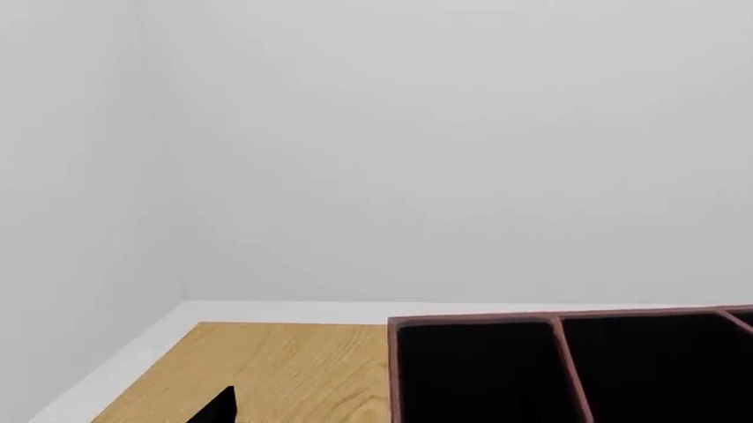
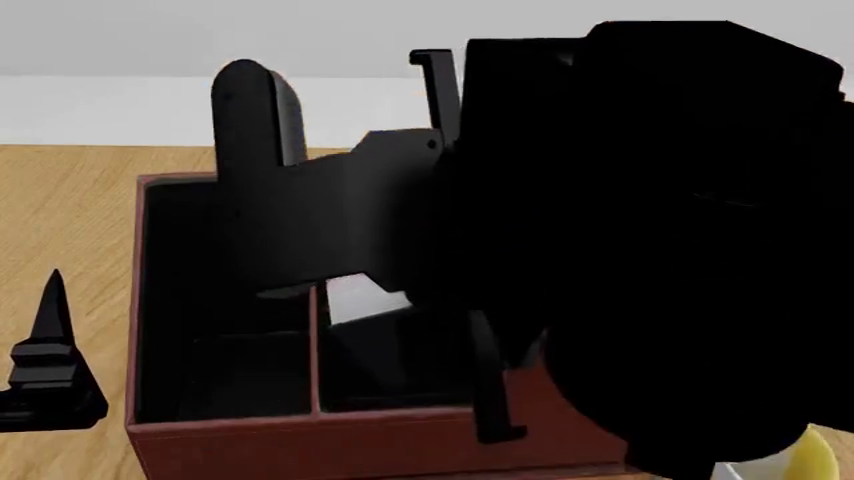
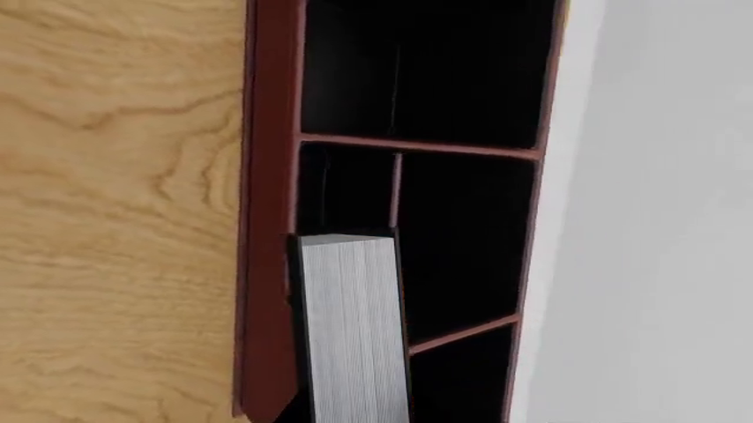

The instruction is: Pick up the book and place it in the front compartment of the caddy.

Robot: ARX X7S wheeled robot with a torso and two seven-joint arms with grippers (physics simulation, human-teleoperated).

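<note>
Light wooden tabletop (image 1: pixel 282 370) against plain white walls (image 1: pixel 447 150), a pale ledge between them.

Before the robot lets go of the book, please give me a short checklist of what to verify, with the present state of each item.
1. The book is over the caddy, not the table: ok.
2. Book is lined up with one bay, clear of the divider: cannot tell.
3. That bay is the front one: cannot tell.
4. Right gripper's hold on book: ok.
5. Left gripper clear of caddy: ok.
</note>
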